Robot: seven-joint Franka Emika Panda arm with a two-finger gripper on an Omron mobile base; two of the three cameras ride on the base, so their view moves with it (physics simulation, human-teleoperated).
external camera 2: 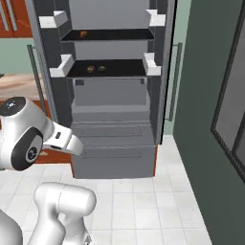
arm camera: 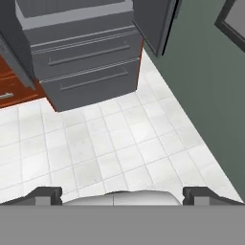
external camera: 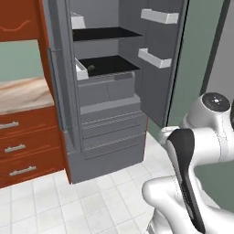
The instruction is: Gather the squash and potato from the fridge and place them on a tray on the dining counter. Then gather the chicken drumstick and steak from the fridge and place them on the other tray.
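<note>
End effector [arm camera: 122, 195] spread wide and empty over white tiled floor [arm camera: 119, 143], open fridge [external camera 2: 112, 95] ahead, green wall [arm camera: 206, 95] beside.

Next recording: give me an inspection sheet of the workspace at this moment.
Surface: white tiled floor before the fridge, doors open.
Job's things: potato and squash side by side on the lower black shelf; a small reddish-brown item on the upper shelf, too small to identify.
Clutter: nothing seen.
Grippers: pincer open, empty, aimed at the floor.
Cables: nothing seen.
Surroundings: red-brown drawers, green wall.
</note>
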